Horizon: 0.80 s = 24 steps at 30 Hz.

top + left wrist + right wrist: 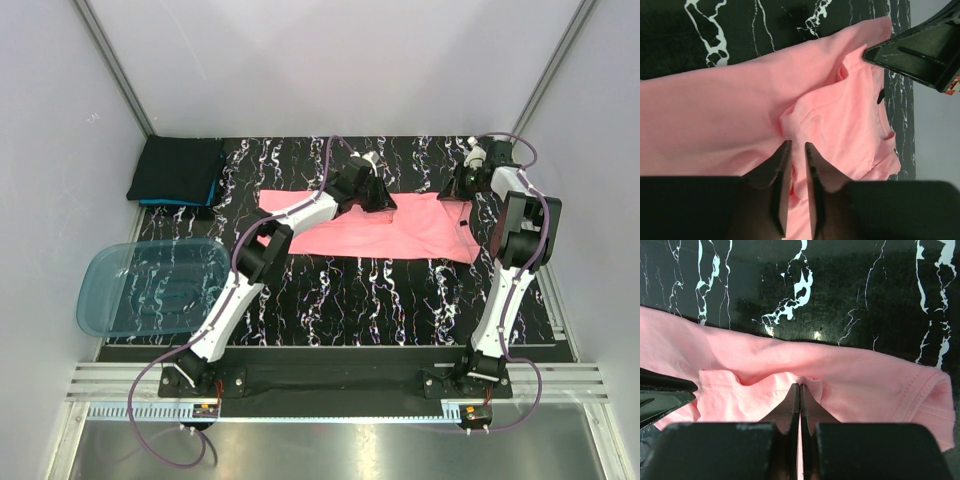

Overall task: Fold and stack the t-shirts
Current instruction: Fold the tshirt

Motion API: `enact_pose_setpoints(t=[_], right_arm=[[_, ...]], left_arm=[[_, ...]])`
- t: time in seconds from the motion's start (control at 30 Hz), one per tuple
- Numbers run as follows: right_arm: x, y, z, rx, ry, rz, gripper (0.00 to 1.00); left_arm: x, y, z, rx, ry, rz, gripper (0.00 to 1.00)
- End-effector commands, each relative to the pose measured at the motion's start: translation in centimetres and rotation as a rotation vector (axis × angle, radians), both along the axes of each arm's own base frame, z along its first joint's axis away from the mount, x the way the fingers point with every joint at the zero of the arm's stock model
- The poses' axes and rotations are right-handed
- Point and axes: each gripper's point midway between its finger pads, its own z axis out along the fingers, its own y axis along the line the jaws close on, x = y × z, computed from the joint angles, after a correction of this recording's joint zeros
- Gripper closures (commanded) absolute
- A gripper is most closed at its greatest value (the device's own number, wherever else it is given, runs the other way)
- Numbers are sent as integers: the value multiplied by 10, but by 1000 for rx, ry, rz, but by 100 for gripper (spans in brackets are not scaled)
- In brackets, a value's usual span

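Softly puckered, the salmon-pink t-shirt (715,115) is clamped by the right end effector while the left end effector (797,147) closes on it.

Top cam: high at near edge, looks down on whole counter (400,290). Wrist cams: close in, looking along left tool (796,146) and right tool (799,386). All three share the pink t-shirt (400,228); each wrist view also catches the other tool.

Legible markings: none. I read no text, brand, number or sign on the pink t-shirt (400,232) or the marbled table (350,290). One red-and-white patch (954,86), cut off at the frame edge, was unreadable.
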Motion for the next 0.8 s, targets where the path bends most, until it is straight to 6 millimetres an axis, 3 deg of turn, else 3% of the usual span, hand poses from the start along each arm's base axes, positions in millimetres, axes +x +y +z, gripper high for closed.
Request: enact_pose_setpoints(t=[0.0, 0.17, 0.27, 0.3, 0.37, 0.4, 0.57, 0.77], right_arm=[[17, 8, 34, 6, -117, 44, 100], [18, 14, 42, 15, -133, 56, 100], [18, 15, 45, 16, -140, 58, 100], [18, 15, 45, 16, -139, 58, 100], [17, 15, 47, 15, -140, 57, 100], [17, 15, 47, 15, -140, 57, 100], [15, 17, 49, 24, -139, 58, 100], [13, 20, 51, 43, -144, 62, 100]], left_arm=[[6, -18, 37, -97, -82, -39, 83], [7, -20, 43, -112, -86, -39, 100], [7, -19, 42, -107, -80, -35, 100], [9, -17, 40, -95, -77, -17, 99], [10, -11, 34, -62, -57, 8, 79], [12, -8, 31, -47, -59, 27, 75], [19, -4, 25, -28, -61, 77, 65], [21, -10, 9, -42, -23, 85, 64]])
